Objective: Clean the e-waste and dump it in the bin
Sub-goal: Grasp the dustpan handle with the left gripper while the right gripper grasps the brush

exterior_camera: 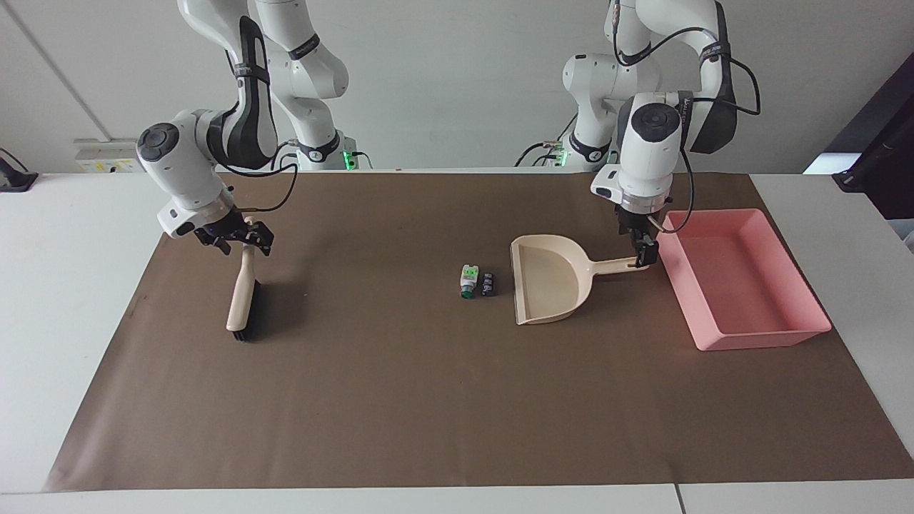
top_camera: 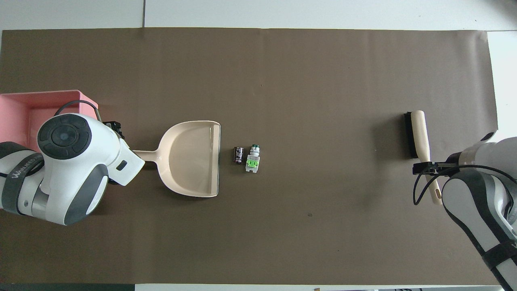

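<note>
Brown paper covers the desk (exterior_camera: 400, 400); nothing has been swept yet. Both e-waste parts, the white-and-green one (exterior_camera: 468, 280) and the black block (exterior_camera: 488, 284), lie side by side just off the dustpan's (exterior_camera: 546, 285) open lip, with the empty pink bin (exterior_camera: 757, 335) at the left arm's end. The left tool (exterior_camera: 645, 253) is set at the dustpan handle's tip, the right tool (exterior_camera: 239, 239) at the brush's (exterior_camera: 243, 296) handle; the fingers are spread wide on both. Gripping, sweeping and dumping are judged outstanding.
</note>
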`<state>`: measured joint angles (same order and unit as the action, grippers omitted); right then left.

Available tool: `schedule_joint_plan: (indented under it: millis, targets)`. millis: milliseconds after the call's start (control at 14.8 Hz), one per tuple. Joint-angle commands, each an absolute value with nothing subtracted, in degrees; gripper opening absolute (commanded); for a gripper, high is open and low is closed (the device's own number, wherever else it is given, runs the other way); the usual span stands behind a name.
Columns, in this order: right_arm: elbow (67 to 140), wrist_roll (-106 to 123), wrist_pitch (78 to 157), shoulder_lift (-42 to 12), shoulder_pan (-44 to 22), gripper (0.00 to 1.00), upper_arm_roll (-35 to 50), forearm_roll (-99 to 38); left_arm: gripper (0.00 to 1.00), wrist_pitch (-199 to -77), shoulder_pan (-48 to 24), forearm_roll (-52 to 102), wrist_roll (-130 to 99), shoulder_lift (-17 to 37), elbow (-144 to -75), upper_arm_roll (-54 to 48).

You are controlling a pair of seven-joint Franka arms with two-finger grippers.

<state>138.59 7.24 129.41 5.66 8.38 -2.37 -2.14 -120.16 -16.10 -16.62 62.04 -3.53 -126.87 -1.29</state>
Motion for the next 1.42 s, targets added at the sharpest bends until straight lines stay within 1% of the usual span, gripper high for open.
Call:
schedule_joint_plan:
  millis: [0,135,271,339,406,474,542,610,677,745,813,880,1016,1084,1219,1355]
  targets:
    - [140.0,9.7,131.0,6.3,9.4,0.93,-2.0,-3.7,0.98,-125.0,-18.5,-20.9,55.8,-0.6,-128.5,-0.7]
    - [140.0,9.7,131.0,6.3,9.3,0.86,-2.0,-3.7,0.98,-127.0,-19.4,-21.8,53.9,1.4,-128.8,-0.7]
    - [140.0,9.7,131.0,6.3,9.4,0.77,-2.0,-3.7,0.97,-127.0,-19.8,-23.7,51.8,2.0,-129.2,-0.7]
    - [140.0,9.7,131.0,6.3,9.4,0.67,-2.0,-3.7,0.97,-126.9,-20.5,-23.7,51.2,2.0,-129.3,-0.7]
    - [140.0,9.7,131.0,6.3,9.4,0.51,-2.0,-3.7,0.97,-126.9,-20.7,-23.7,51.2,2.0,-129.5,-0.7]
    - [140.0,9.5,130.9,6.3,9.3,0.22,-2.0,-3.7,0.96,-126.9,-20.7,-23.7,51.1,2.0,-129.7,-0.7]
    - [140.0,9.5,130.9,6.3,9.4,0.06,-2.0,-3.8,0.94,-126.9,-20.8,-23.7,50.7,1.9,-129.8,-0.7]
    - [139.7,9.4,130.8,6.2,9.3,0.0,-1.9,-3.8,0.92,-126.8,-20.8,-23.7,50.3,1.9,-129.9,-0.7]
    - [139.6,9.3,130.7,6.2,9.2,0.0,-1.9,-3.8,0.9,-126.8,-21.0,-23.7,49.4,1.9,-129.9,-0.8]
    - [139.3,9.3,130.4,6.2,9.0,0.0,-1.9,-3.8,0.85,-126.8,-21.4,-23.7,48.2,1.8,-129.9,-0.8]
    - [138.8,9.4,130.2,6.1,8.8,0.0,-1.9,-3.8,0.74,-126.7,-21.6,-23.7,47.6,1.8,-129.9,-0.8]
    - [137.9,9.4,129.5,6.0,8.7,0.0,-1.9,-3.8,0.59,-126.7,-21.6,-23.7,47.6,1.8,-129.8,-0.8]
    - [134.8,9.2,126.1,5.5,7.9,0.0,-1.8,-3.8,0.3,-127.6,-21.5,-23.7,47.6,1.9,-129.6,-0.9]
    - [132.6,8.6,123.3,5.5,6.7,0.0,-1.7,-3.8,0.22,-128.4,-21.5,-23.7,47.7,1.9,-129.6,-0.9]
    - [129.3,6.9,118.4,5.5,3.6,0.0,-1.5,-3.7,0.18,-127.9,-21.5,-23.6,47.7,1.9,-129.7,-0.9]
    - [127.2,5.7,114.9,5.1,0.2,0.0,-1.4,-3.6,0.01,-127.4,-21.0,-23.6,48.2,1.8,-129.0,-0.8]
